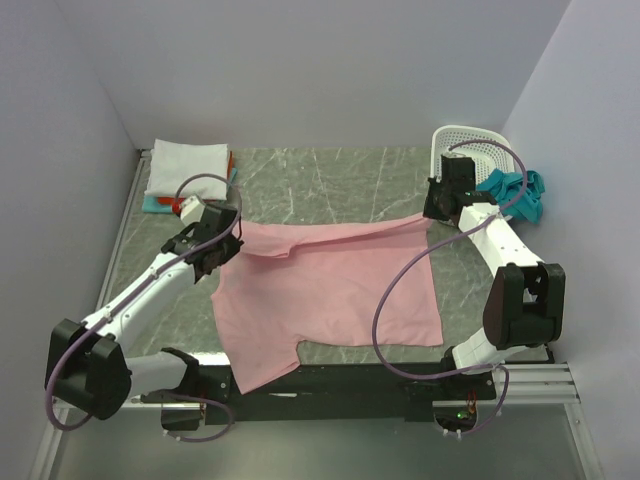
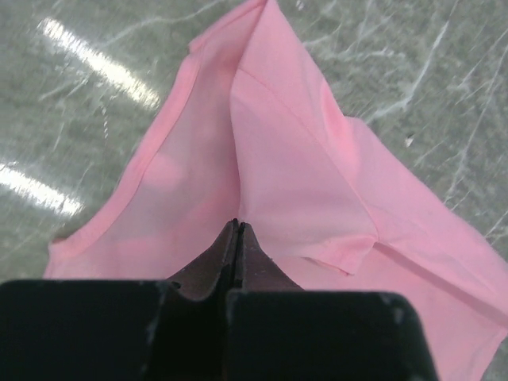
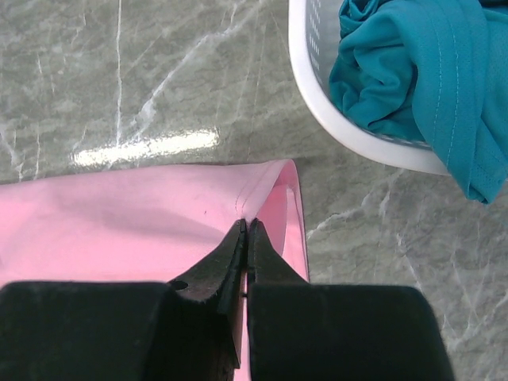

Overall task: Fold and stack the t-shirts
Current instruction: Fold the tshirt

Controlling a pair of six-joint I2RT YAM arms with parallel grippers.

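The light pink t-shirt (image 1: 330,290) lies spread over the middle of the table, its near part hanging over the front edge. My left gripper (image 1: 215,252) is shut on the shirt's far left edge; the left wrist view shows the cloth (image 2: 302,159) pinched between the tips (image 2: 237,225). My right gripper (image 1: 437,210) is shut on the shirt's far right corner, the hem (image 3: 159,222) pinched at the tips (image 3: 247,223). A folded white t-shirt (image 1: 187,165) lies on teal and orange-red ones (image 1: 153,204) at the far left. A teal t-shirt (image 1: 520,192) hangs from the basket.
A white lattice basket (image 1: 470,150) stands at the far right, its rim close to my right gripper (image 3: 317,95), with teal cloth (image 3: 413,71) in it. Grey walls close the table on the left, back and right.
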